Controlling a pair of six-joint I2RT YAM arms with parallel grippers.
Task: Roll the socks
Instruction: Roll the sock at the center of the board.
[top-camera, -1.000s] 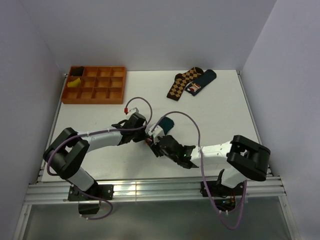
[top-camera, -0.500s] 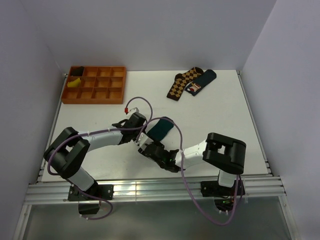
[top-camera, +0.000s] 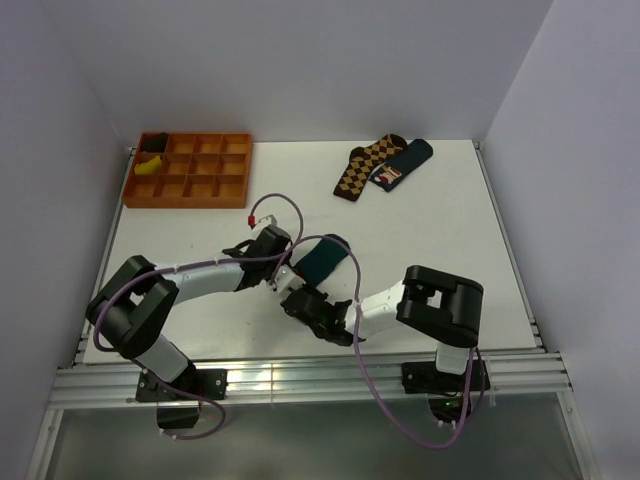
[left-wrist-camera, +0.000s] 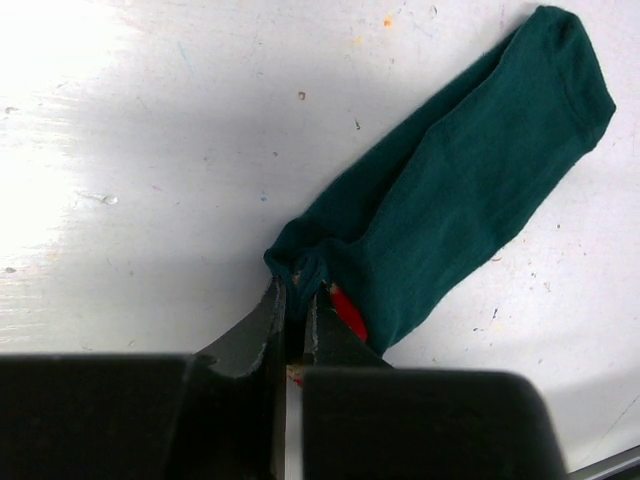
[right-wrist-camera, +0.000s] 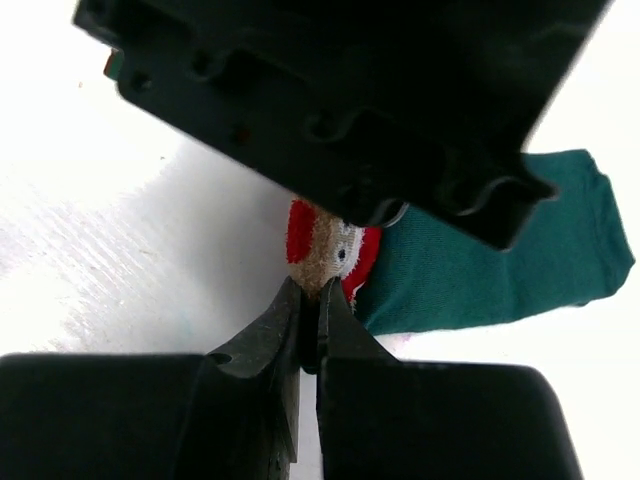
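Sock-rolling trial: a dark teal sock lies flat and unrolled near the middle of the white worktop. In the overhead view its length runs from 7 o'clock to 1 o'clock.

The left hand, jaws closed, pinches the bunched 7 o'clock end of the fabric, which puckers into small folds at the fingertips. The rest of the sock stretches away smooth, with a seam line near its rounded far end.

From the right wrist camera the cartoon patch shows red, white and brown at that same gripped end, partly under the left hand's black body. In the left wrist view only a red sliver of it peeks out just beside the grip.

The right hand, reaching in from 4 o'clock, has its jaws shut with the tips against the patch's brown lower edge. It seems to nip that edge, though glare makes the hold hard to confirm.

Well apart, at 1 o'clock by the far edge, a second dark sock with a red-and-white patch lies touching a brown-and-orange argyle sock. An orange tray of compartments sits at 10 o'clock, with something yellow and something dark in its far-left cells.
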